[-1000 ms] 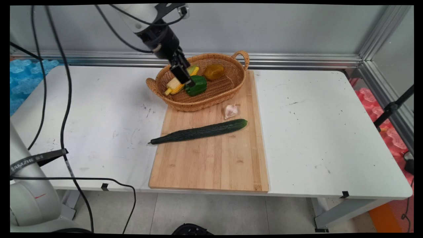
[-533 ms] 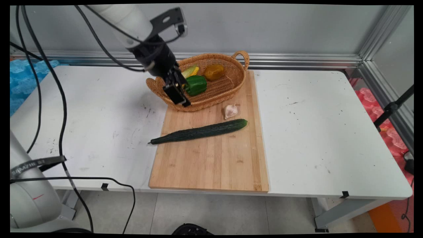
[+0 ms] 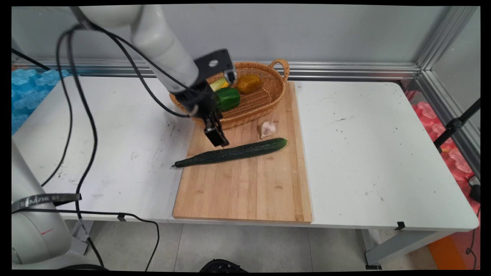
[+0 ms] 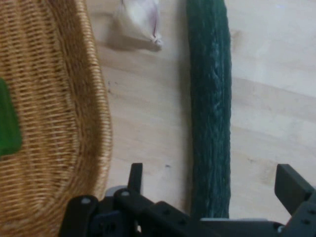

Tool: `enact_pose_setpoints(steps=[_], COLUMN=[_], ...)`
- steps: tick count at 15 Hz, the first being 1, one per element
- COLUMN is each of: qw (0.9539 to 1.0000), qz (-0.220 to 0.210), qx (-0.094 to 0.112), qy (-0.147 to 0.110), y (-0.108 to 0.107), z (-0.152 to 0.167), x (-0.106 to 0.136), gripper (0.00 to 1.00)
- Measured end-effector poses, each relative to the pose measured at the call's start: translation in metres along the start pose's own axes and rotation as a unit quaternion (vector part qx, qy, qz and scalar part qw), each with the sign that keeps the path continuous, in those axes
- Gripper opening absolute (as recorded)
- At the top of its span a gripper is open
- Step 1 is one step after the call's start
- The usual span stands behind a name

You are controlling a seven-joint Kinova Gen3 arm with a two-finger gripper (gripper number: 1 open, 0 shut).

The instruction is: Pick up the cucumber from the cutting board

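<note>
A long dark green cucumber [image 3: 232, 152] lies slantwise on the wooden cutting board [image 3: 245, 188]. My gripper [image 3: 218, 141] hangs above its middle-left part, open and empty. In the hand view the cucumber [image 4: 211, 103] runs up between the two black fingers [image 4: 135, 177], with the gripper [image 4: 212, 183] still well above it. A garlic bulb [image 3: 267, 128] lies just behind the cucumber, and it shows as the garlic [image 4: 139, 22] at the top of the hand view.
A wicker basket [image 3: 264, 101] stands at the board's far end, holding a green pepper [image 3: 228, 98], a corn cob [image 3: 217, 83] and a brownish-yellow vegetable [image 3: 248, 83]. The basket's rim [image 4: 94, 113] fills the hand view's left side. Black cables hang at the left.
The gripper has come out of the basket, moving down and toward the near side, and now hovers over the cucumber. Nothing on the board or in the basket has shifted.
</note>
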Motion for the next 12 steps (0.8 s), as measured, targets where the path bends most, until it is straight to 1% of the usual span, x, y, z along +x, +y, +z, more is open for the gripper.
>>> enact_pose_setpoints(steps=[4, 7, 12], qw=[0.9998, 0.9995, 0.999], qz=[-0.003, -0.005, -0.004], qx=[0.003, 0.005, 0.006], qy=[-0.02, -0.031, -0.044], y=[0.014, 0.022, 0.027], z=[0.04, 0.063, 0.084], x=[0.009, 0.015, 0.021], gripper=[1.0, 1.0, 1.0])
